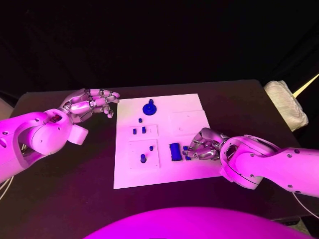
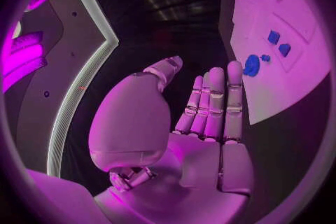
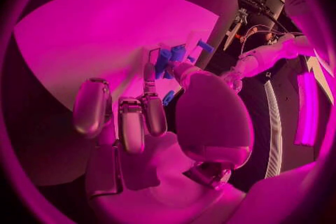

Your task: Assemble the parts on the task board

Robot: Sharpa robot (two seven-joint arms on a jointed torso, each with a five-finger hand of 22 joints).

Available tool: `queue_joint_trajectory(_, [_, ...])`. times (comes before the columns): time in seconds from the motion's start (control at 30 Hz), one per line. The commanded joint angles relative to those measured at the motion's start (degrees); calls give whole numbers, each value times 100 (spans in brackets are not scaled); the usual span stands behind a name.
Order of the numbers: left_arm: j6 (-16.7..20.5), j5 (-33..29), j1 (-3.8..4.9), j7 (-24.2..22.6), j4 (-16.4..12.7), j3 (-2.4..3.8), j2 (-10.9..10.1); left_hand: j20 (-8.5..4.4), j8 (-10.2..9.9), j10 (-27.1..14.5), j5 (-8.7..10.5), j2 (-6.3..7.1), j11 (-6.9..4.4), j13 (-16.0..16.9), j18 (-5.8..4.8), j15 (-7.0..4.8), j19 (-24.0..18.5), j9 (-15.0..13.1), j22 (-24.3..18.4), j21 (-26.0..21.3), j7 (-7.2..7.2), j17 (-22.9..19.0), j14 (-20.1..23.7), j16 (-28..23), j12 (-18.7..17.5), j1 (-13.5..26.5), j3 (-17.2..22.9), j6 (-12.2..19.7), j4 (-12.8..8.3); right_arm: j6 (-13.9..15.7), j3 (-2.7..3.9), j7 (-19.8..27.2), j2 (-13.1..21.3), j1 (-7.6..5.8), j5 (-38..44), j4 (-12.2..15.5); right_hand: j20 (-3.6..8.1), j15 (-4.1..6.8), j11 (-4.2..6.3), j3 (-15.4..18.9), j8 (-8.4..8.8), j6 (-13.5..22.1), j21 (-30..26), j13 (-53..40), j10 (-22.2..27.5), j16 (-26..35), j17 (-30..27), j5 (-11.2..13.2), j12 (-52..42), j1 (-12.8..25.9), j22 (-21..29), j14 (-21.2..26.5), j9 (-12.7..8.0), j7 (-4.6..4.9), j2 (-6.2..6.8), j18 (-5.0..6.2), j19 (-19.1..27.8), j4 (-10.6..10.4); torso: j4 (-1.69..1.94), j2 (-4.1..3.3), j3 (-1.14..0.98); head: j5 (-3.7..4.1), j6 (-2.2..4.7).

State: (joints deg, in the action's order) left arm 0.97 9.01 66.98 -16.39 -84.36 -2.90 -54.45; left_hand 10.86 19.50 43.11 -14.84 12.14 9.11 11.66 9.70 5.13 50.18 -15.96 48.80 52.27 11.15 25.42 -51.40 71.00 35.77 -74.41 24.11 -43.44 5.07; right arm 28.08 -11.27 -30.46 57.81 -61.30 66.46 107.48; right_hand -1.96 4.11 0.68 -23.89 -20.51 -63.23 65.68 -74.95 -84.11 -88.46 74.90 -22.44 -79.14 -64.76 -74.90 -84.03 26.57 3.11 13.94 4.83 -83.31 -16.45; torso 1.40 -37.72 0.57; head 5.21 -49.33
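Centrally on the black table (image 1: 73,199) lies the white task board (image 1: 159,169), its long axis running from 6 toward 12 o'clock in the head view. At the board's 12 o'clock end sits a round blue part (image 1: 150,108) with a small knob; a tiny blue piece (image 1: 140,120) lies just beside it toward 7 o'clock. Two short blue pegs (image 1: 138,131) stand side by side in a raised square plate nearer the middle, and two blue pegs (image 1: 143,158), one small and one taller, stand in the next plate toward 6 o'clock. A taller blue block (image 1: 175,151) stands at the board's 4 o'clock region.

Right hand (image 1: 203,145): resting over the board's 3 o'clock edge, fingers curled down beside the blue block. In the right wrist view the fingertips (image 3: 149,75) reach among several blue pieces (image 3: 170,57), but whether any is actually gripped cannot be told (the thumb covers the contact).

Left hand (image 1: 89,103): held off the board at its 10 o'clock corner, above the table. In the left wrist view the fingers (image 2: 213,102) are straight and lie side by side, the thumb stands apart, and the palm holds nothing.

At 2 o'clock on the table's far edge rests a pale folded cloth (image 1: 287,103).
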Motion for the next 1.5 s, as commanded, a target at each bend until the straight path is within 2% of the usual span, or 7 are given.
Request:
queue_joint_trajectory(0.03, [-94, -3, -1, -23, -14, 3, 16, 0, 37, -42, 4, -34, -6, -8, 85, 16, 27, 2, -9, -27, 124, 3, 14, 37, 36, -31, -19, 42, 17, 51, -13, -40, -19, 28, 85, -21, 17, 40, 38, 43, 38, 18, -4, -968, -287, -41, 1248, -25, -34, 58, -658, -540, -9, 12, -13, -62, -37, -2, 1, 4, -1, -4, -2])
queue_joint_trajectory(0.27, [-91, -3, -1, -20, -10, 3, 12, 0, 37, -42, 4, -34, -6, -8, 85, 16, 27, 2, -9, -27, 124, 3, 14, 37, 36, -31, -19, 42, 17, 67, -13, -38, -3, 32, 227, -14, 19, 43, 44, 73, 23, 0, 11, -970, -289, -43, 1253, -9, -38, 84, -665, -542, 0, 2, -25, -65, -43, 2, -13, 2, -2, -12, -3])
queue_joint_trajectory(0.57, [-93, -3, -1, -14, -8, 3, 12, 0, 37, -42, 4, -34, -6, -8, 85, 16, 27, 2, -9, -27, 124, 3, 14, 37, 36, -31, -19, 42, 17, 10, -13, -63, 22, 32, 447, -9, 25, 54, 59, 87, 7, -11, 6, -972, -291, -42, 1252, -12, -38, 42, -667, -541, 12, -18, -41, -63, -44, 41, -2, 8, 1, -5, -12])
queue_joint_trajectory(0.77, [-94, -3, -1, -5, -7, 3, 5, 0, 39, -46, 4, -42, -5, -10, 85, 17, 29, 3, -10, -30, 125, 3, 16, 36, 38, -36, -23, 44, 25, -37, -13, -88, 60, 32, 547, 16, 31, 62, 68, 89, 1, -4, 9, -972, -291, -43, 1253, -30, -35, -15, -671, -542, 20, -26, -49, -64, -47, 78, -8, 3, 2, -10, -15])
queue_joint_trajectory(1.03, [-110, -3, -1, 9, -7, 3, 7, 0, 42, -48, 4, -48, -4, -11, 85, 18, 30, 4, -12, -32, 126, 2, 18, 35, 40, -40, -25, 45, 31, -65, -13, -95, 42, 32, 576, 27, 32, 63, 69, 91, 0, -3, 15, -975, -292, -44, 1256, -33, -39, -23, -674, -542, 22, -26, -49, -65, -49, 84, -4, 3, -3, -14, -15])
queue_joint_trajectory(1.37, [-110, -3, -1, 16, -9, 3, 2, 0, 43, -50, 4, -51, -4, -12, 84, 18, 31, 4, -13, -34, 126, 2, 19, 35, 41, -41, -28, 46, 35, -303, -13, -113, 16, 30, 576, -49, 35, 60, 60, 145, -1, 10, -33, -963, -285, -33, 1231, 34, -11, 19, -662, -537, 27, -14, -45, -59, -38, 54, -9, 0, 5, -12, -34])
queue_joint_trajectory(1.5, [-112, -3, -1, 18, -10, 3, 2, 0, 43, -50, 4, -51, -4, -12, 84, 18, 31, 4, -13, -34, 126, 2, 19, 35, 41, -41, -28, 46, 35, -367, -13, -123, 14, 28, 592, -89, 35, 59, 59, 155, -1, 13, -42, -961, -283, -33, 1233, 50, -7, 27, -660, -537, 28, -12, -47, -58, -36, 47, -5, 5, 2, -14, -45])
